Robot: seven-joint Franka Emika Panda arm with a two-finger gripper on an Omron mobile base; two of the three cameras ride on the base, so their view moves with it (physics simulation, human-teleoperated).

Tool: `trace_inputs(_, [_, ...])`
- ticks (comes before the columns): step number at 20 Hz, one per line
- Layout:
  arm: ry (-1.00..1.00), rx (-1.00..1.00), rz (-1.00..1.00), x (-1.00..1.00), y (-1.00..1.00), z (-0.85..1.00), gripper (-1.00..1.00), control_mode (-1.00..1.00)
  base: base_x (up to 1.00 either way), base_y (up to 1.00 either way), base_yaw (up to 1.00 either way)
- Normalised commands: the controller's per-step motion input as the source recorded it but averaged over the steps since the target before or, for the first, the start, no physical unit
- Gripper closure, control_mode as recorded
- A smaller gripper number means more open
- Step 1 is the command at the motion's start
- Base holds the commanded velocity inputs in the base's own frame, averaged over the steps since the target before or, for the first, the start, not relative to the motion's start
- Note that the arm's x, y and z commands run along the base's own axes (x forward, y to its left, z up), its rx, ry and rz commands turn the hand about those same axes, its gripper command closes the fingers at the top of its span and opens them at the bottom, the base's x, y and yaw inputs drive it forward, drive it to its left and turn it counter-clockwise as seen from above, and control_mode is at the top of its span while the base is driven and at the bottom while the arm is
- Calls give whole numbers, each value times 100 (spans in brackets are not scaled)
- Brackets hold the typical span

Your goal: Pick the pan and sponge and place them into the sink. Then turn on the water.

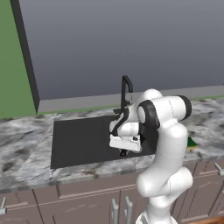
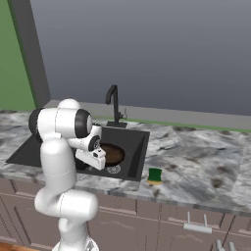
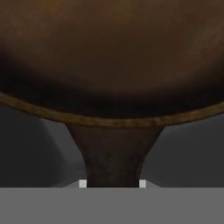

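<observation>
Hand view: we look straight down the pan's handle, with the reddish-brown bowl of the pan spreading wide above it.
Jaws: spread about as wide as the handle, the two tips sitting on either side of the handle's end, close against it; we judge they have hold of the handle, or are only just letting go.
Pan position: right base view shows the pan down inside the sink, near the basin's right end, with the jaws low at its near edge.
Why held so: we reckon the short handle is the easy thing to pinch, and carrying by it keeps the bowl level on the way into the basin.
Faucet: the black gooseneck faucet stands behind the basin; we see no stream falling from it.
Sponge: the sponge waits on the surface just right of the sink, green face up, well apart from the jaws.
Left base view: the arm covers the basin's right part, and the sink stretches dark to the left.
Stage: pan looks placed; sponge and water not yet done.
</observation>
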Motion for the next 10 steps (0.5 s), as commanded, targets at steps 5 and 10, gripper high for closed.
trace_inputs(5, [0, 0, 0, 17, -9, 14, -100, -100, 0, 0, 0])
trace_inputs(10, [-1, 0, 0, 3, -7, 30, -100, -100, 0, 0, 0])
